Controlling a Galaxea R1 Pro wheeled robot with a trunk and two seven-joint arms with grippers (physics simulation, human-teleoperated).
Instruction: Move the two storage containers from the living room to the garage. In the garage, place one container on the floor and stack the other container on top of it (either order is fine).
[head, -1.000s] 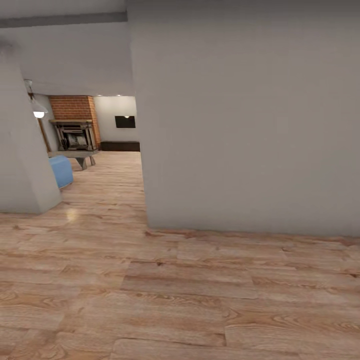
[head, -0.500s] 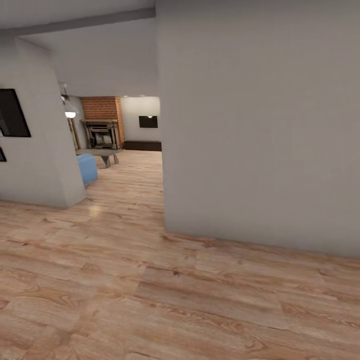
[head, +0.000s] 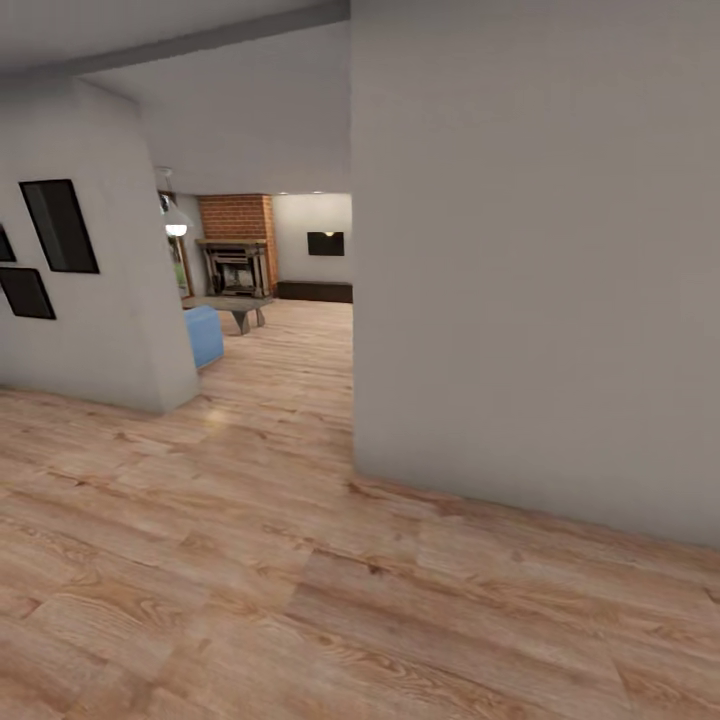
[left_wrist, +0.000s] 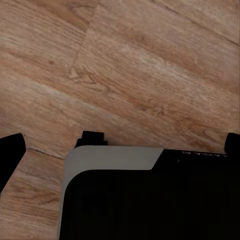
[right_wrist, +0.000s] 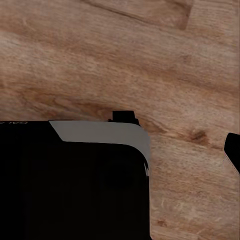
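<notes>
No collision is threatening: the broad grey wall corner (head: 352, 465) is standing beside the opening toward the brick fireplace (head: 238, 262); claw states, I cannot tell.

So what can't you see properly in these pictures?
- Living room, head view: the big grey wall hides its right part; the wall with dark frames hides its left.
- Sofa: just a blue corner shows past that left wall.
- Fireplace: too far away for detail.
- Both wrist views: the robot's dark body covers the lower floor; whether the fingers are open can't be told.
</notes>
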